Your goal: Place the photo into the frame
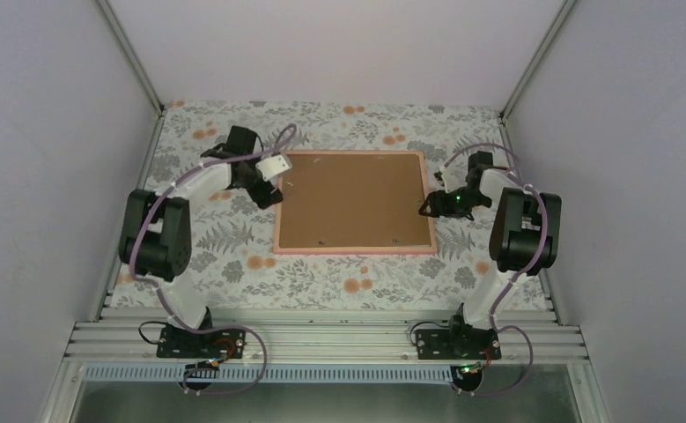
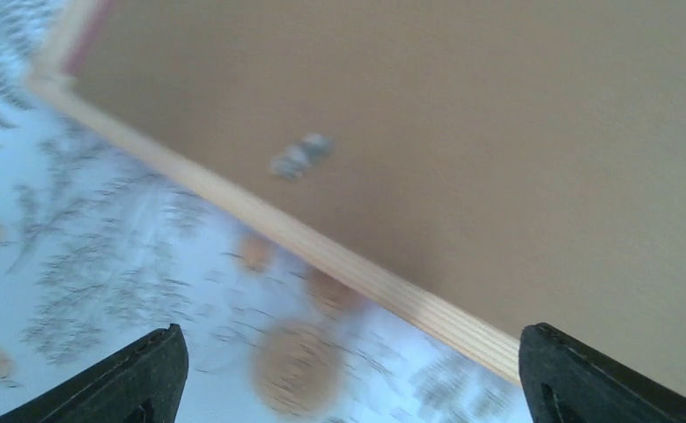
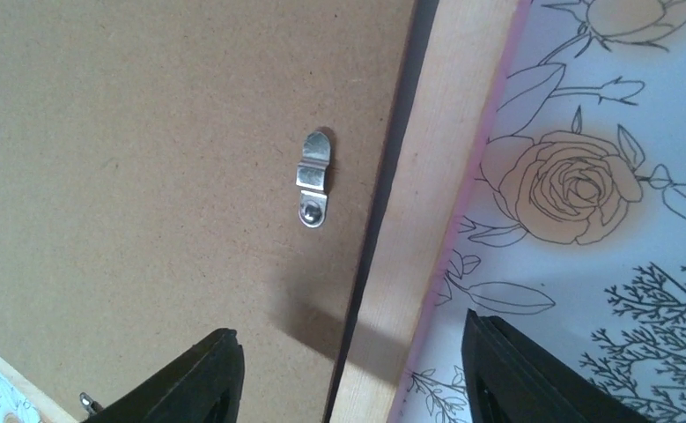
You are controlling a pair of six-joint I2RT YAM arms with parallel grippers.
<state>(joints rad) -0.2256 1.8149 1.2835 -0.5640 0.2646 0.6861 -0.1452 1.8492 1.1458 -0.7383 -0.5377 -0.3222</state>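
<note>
Since the frame (image 1: pixel 354 252) lies face down mid-bench with a brown backing board (image 1: pixel 354 198) seated inside its pink rim, you can't see the photo. It is probably under the board, but that's unconfirmed. A metal clip (image 3: pixel 314 179) sits on the board alongside the right rail, not across it, so locking the tabs looks like what's left. Left end effector (image 2: pixel 354 352): released, jaws wide, empty, above the frame's left edge. Right end effector (image 3: pixel 348 352): closing, empty, above the right rail. Floral bench (image 1: pixel 233 256) all round.
</note>
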